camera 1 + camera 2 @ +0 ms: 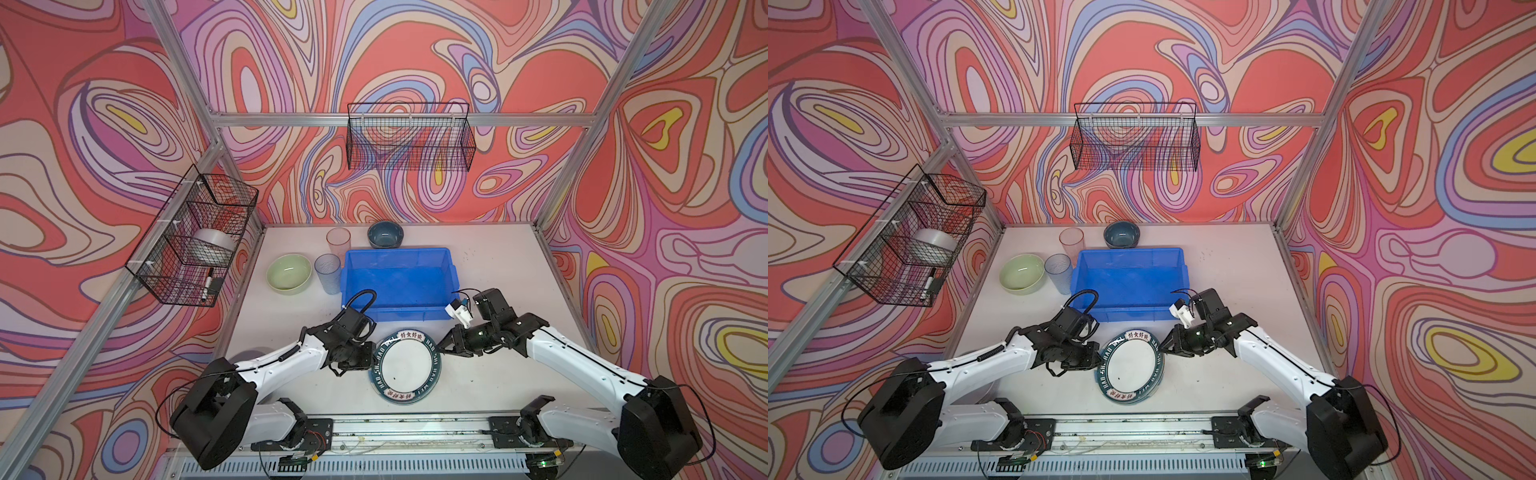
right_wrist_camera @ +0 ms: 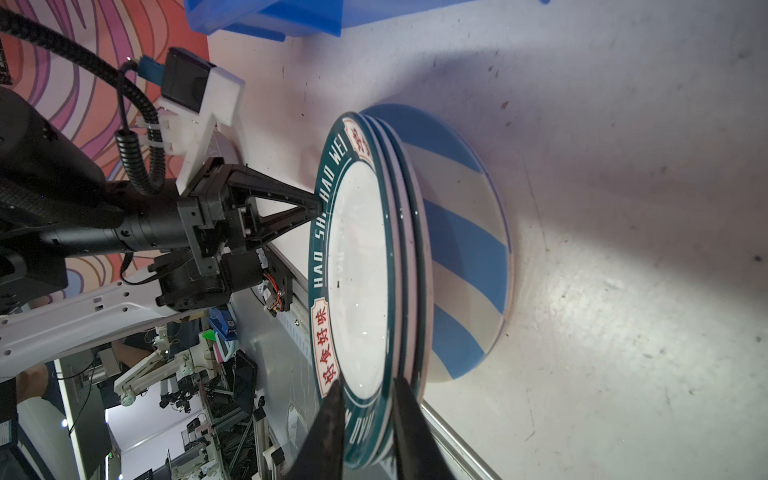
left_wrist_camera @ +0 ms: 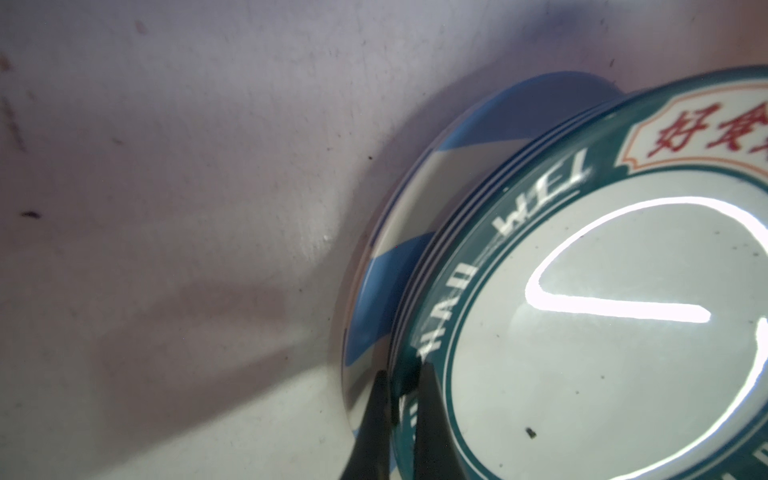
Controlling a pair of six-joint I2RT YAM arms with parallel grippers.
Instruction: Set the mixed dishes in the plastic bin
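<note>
From above, in both top views: plastic bin (image 1: 398,252) at the middle of the surface (image 1: 498,266), bare blue inside, so nothing placed so far. Beside its left wall, waiting: pale green bowl (image 1: 289,273), bluish tumbler (image 1: 328,274) and pinkish tumbler (image 1: 338,243). Behind its far rim, dark blue-grey bowl (image 1: 385,235). Just in front of the bin, between the two arms, a stack topped by green-rimmed plates (image 1: 409,363). Left hand (image 1: 372,359) at the stack's left edge, right hand (image 1: 440,353) at its right edge.

From the left wrist: two dark fingers (image 3: 432,415) pinched shut on the green rim, with a blue-and-white striped plate (image 3: 469,124) underneath, lying on the surface. Cannot tell how many green-rimmed plates caught in the pinch.

From the right wrist: own fingers (image 2: 328,428) part open across the opposite rim of the green-rimmed plates, one on the face side, one tucked beneath, above the striped plate. Left hand also in sight, tips drawn together on the far rim. The stack is tilted, its right side lifted clear of the striped plate.

Judged as the very start: two-handed grip on the first plates apparently being made. Left to do: carrying them over the bin and releasing, then the striped plate, both bowls and both tumblers.
</note>
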